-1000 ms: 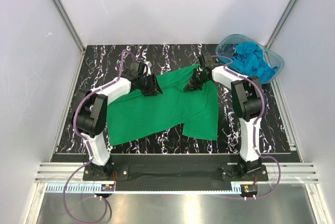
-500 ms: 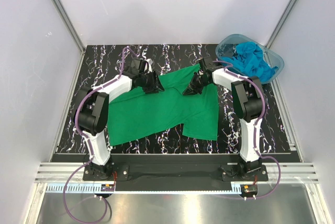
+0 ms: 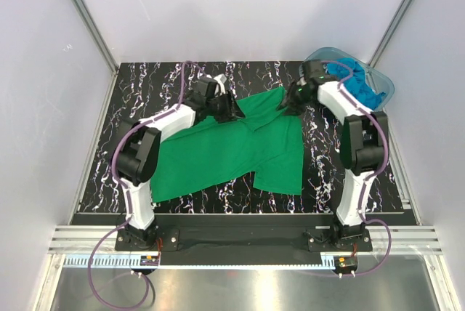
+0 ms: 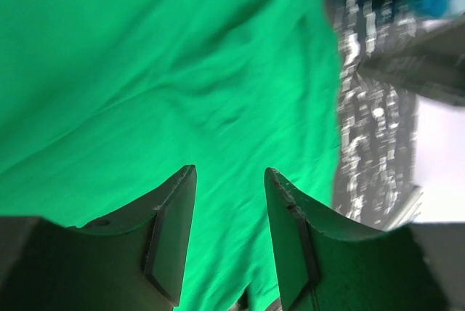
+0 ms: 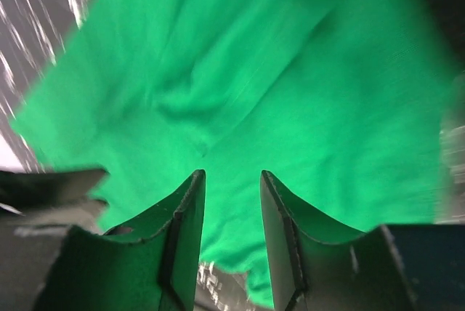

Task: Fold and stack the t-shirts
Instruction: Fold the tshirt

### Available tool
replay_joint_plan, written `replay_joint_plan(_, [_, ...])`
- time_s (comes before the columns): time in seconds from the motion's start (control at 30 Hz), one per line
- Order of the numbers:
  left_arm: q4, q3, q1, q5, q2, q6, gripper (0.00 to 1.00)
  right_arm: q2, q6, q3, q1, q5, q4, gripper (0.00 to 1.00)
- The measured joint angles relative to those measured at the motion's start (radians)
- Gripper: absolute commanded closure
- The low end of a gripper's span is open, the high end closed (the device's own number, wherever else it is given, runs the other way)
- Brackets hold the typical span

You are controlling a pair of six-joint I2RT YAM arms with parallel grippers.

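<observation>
The green shirt [image 3: 225, 151] is bright and plain. The blue shirts [image 3: 367, 93] are bright and plain too. The tub [image 3: 387, 84] is see-through and a bit blue. The table [image 3: 145, 89] is black with white squiggles. The arms [image 3: 166, 122] are white and black, with purple wires [image 3: 89, 275]

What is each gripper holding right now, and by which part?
Nothing. The left gripper and the right gripper both stand open above the green t-shirt, with no cloth in either gap.

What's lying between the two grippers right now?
Only cloth: the rumpled far part of the green t-shirt spans the stretch from the left gripper to the right gripper. The top external view shows it.
</observation>
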Motion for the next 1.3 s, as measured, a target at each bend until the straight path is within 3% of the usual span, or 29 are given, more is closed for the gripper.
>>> replay_joint_plan(0.2, [0.150,0.059,-0.053,0.001,0.116,-0.136,0.53,0.040,-0.072,0.118,-0.124,0.025,-0.010,0.48])
replay_joint_plan(0.43, [0.204,0.126,-0.071,-0.018,0.225,-0.259,0.56,0.181,-0.145,0.259,-0.107,-0.011,-0.012,0.53])
replay_joint_plan(0.8, [0.077,0.205,-0.071,-0.051,0.289,-0.297,0.59,0.294,-0.250,0.289,-0.105,-0.122,-0.003,0.48])
replay_joint_plan(1.3, [-0.037,0.214,-0.071,-0.058,0.295,-0.277,0.59,0.350,-0.266,0.334,-0.116,-0.188,0.037,0.49])
